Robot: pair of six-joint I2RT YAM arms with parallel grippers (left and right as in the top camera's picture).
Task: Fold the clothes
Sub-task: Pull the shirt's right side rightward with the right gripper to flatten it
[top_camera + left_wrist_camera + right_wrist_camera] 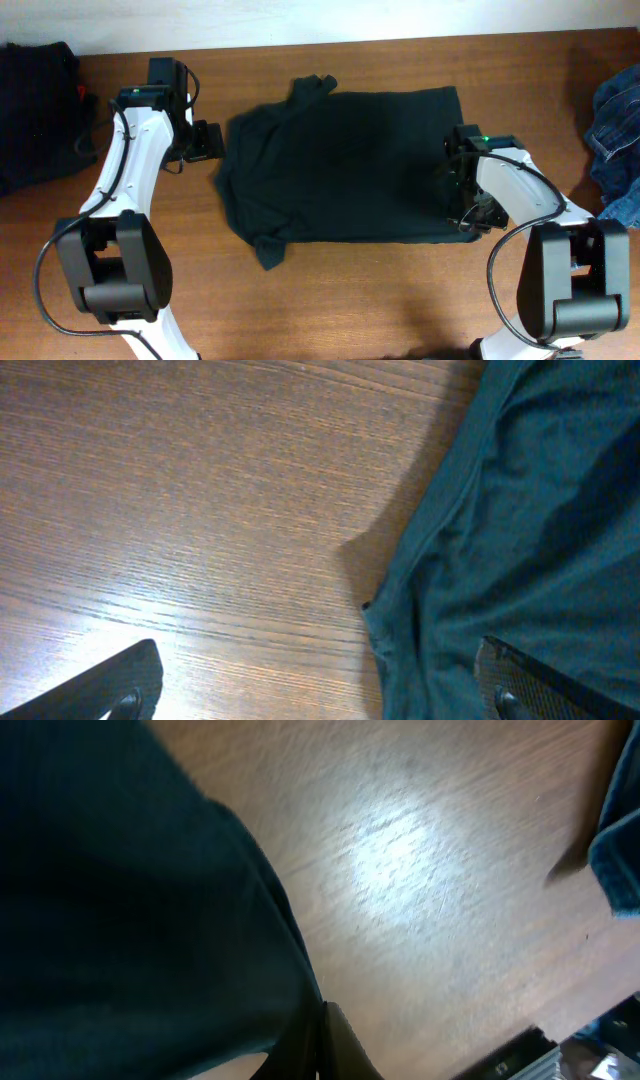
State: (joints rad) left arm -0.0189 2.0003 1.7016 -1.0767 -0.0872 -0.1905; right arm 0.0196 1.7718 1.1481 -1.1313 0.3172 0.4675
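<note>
Overhead: one black T-shirt [340,165], spread flat at the middle of the table [330,300], sleeves toward your left arm, hem toward your right. The nearer sleeve lies rumpled at the corner. The left gripper [207,140] sits just beside the sleeve-side edge, off the cloth. The right gripper [462,205] sits at the hem edge. A dark heap [35,110] lies far to one side and a blue denim garment [615,140] far to the other, both well apart from the shirt

Left wrist: fingers [125,685] spread wide, holding nothing. One is over bare wood and the other over the shirt, with the seamed edge between them

Right wrist: fingers [335,1045] pressed together, tips meeting right at the hem. You cannot tell whether any cloth is caught between them

Handling, as judged: light, limp, thin knit. Expect it to sag and drape, hold no line by itself, and perhaps drag on the wood. Take it at the doubled seams, meaning the hem corners and shoulder seams. Pinch every layer there and carry it low so the fold lands flat
</note>
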